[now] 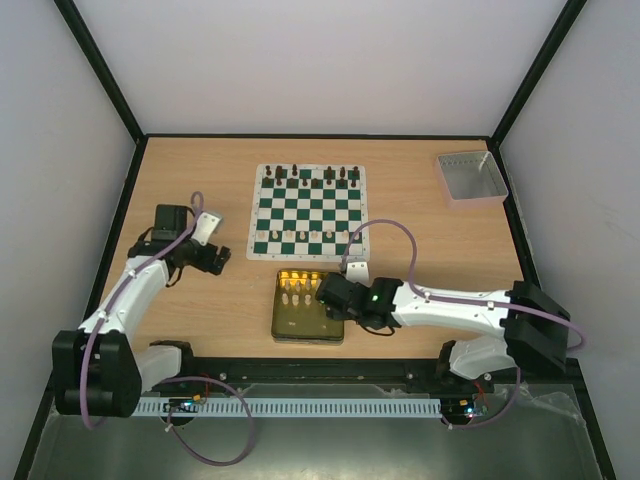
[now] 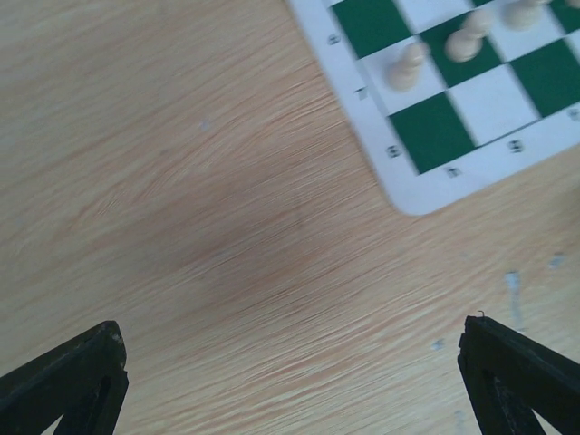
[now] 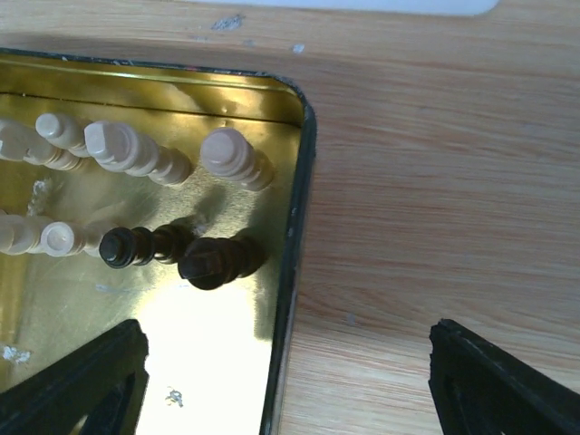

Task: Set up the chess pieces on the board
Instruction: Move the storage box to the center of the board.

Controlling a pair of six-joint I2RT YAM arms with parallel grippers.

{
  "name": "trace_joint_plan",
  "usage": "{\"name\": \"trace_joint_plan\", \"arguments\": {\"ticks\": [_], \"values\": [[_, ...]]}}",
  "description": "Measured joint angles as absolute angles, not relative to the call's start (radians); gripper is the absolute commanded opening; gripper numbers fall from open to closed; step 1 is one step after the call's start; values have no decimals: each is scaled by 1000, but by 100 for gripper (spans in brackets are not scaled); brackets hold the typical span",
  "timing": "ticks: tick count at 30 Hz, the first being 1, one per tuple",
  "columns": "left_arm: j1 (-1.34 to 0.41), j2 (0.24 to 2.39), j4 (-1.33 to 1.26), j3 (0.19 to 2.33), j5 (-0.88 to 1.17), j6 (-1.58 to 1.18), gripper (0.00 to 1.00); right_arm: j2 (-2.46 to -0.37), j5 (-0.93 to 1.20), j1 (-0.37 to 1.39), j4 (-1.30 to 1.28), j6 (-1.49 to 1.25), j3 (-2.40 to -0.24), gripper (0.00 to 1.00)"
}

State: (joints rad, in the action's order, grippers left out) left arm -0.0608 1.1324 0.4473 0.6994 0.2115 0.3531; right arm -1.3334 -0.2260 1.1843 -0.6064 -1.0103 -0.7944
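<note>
- The board (image 1: 308,208) lies flat in the middle of the table (image 1: 420,260), toward the far side.
- Dark chess pieces (image 1: 310,177) stand along the board's far rows and cream chess pieces (image 1: 300,235) along its near rows.
- A gold tin (image 1: 300,332) sits just on the near side of the board. It holds several cream pieces (image 3: 136,149) and two dark pieces (image 3: 217,258) close to its right wall.
- The right gripper (image 3: 290,381) hangs over the tin's right rim with its jaws spread wide, holding nothing.
- The left gripper (image 2: 290,372) hovers over bare wood just left of the board's near-left corner, jaws fully apart and empty.
- A grey tray (image 1: 478,197) sits at the far right.
</note>
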Motion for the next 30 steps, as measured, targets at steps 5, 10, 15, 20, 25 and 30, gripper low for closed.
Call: {"name": "trace_joint_plan", "arguments": {"ticks": [5,10,15,20,25,30], "values": [[12,1159,447,699,228,354,100,-1377,-204,1184,-557,-1019,-794,63],[12,1159,447,700,247,354,100,-1375,-194,1185,-539,-1029,-789,57],[12,1159,447,700,255,354,100,-1359,-167,1185,-529,-1041,-756,49],[12,1159,447,700,259,354,100,-1348,-133,1185,-527,-1042,-725,40],[12,1170,444,700,262,354,100,-1347,-117,1185,-525,-1042,-721,38],[12,1183,437,700,262,354,100,-1353,-118,1185,-530,-1032,-725,38]]}}
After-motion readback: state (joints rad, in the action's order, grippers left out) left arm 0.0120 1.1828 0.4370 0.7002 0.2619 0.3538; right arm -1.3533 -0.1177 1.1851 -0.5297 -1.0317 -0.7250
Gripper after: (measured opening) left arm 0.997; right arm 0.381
